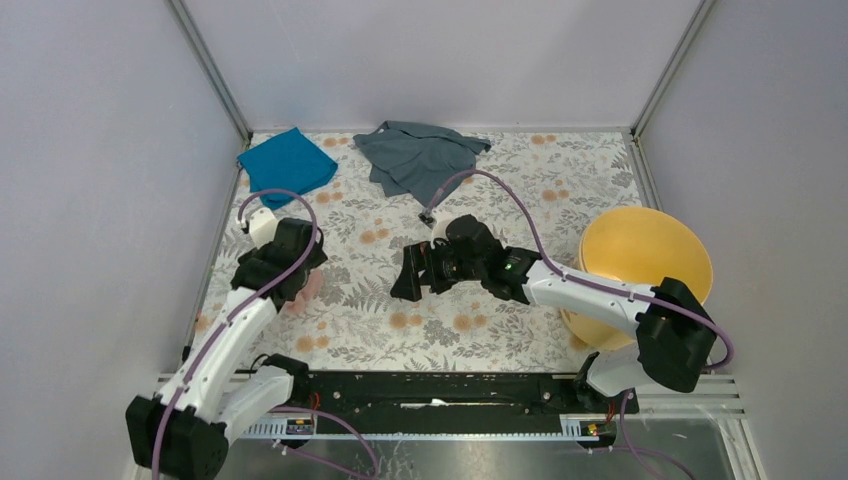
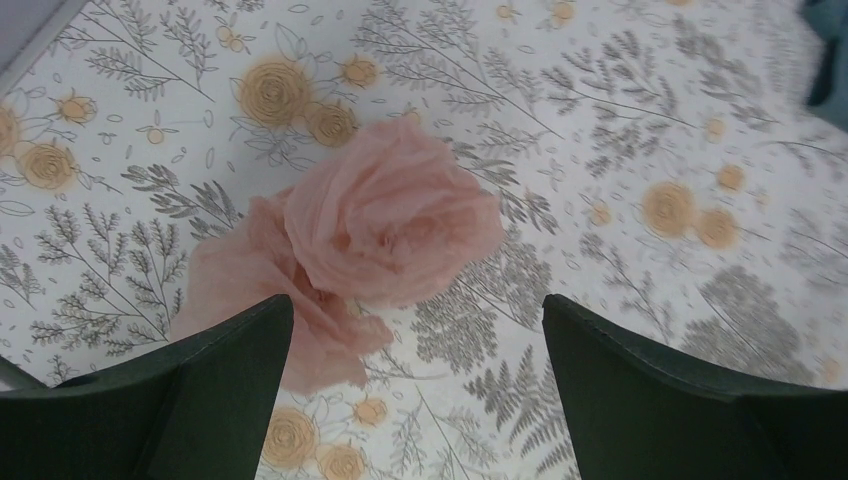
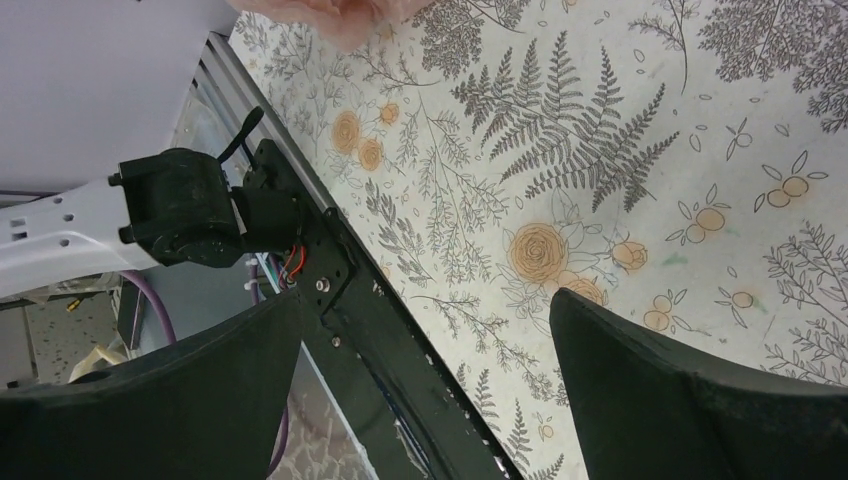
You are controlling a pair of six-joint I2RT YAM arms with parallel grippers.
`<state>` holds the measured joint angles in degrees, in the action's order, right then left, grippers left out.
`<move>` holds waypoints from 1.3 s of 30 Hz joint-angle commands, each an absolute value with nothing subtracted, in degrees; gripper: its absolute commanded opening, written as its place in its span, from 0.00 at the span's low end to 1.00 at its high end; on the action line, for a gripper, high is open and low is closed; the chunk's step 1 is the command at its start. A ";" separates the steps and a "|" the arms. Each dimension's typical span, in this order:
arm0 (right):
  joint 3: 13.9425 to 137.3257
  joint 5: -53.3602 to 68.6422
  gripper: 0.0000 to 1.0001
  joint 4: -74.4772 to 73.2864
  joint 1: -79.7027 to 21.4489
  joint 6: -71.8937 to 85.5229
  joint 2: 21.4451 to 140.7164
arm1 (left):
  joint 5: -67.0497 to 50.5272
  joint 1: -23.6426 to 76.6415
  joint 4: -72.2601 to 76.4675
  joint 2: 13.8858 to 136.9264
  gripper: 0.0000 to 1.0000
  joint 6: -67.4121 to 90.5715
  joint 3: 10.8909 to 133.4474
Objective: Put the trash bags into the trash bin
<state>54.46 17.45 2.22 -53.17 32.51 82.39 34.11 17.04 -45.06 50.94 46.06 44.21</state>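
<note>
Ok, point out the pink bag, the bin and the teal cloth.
pink bag point(image 2: 390, 225), left wrist view, middle of the crumpled bunch.
bin point(image 1: 630, 250), top view, bare inner wall.
teal cloth point(image 1: 287, 163), top view, middle of the fold.

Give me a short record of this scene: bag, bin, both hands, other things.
trash bag: crumpled pink film on the table, below the left hand
trash bin: yellow bucket at the right, nothing seen inside
left hand: open, above the bag, not gripping
right hand: open, empty, over mid table
other: teal cloth and grey cloth at far edge
</note>
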 commanded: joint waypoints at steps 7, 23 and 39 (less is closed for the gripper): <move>47.46 12.69 1.00 7.39 -53.73 34.53 78.35 | 29.44 6.88 -34.81 62.17 0.97 38.22 44.68; 45.95 9.66 1.00 1.86 -53.77 32.88 73.58 | -5.96 5.36 -31.41 68.53 0.16 32.31 53.82; 53.25 -0.32 1.00 -7.12 -53.77 27.63 66.45 | -53.54 9.48 16.40 65.79 0.04 51.35 46.76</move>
<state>48.71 4.82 -6.90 -53.39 30.83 69.38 -45.01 6.90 2.37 67.31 49.10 48.07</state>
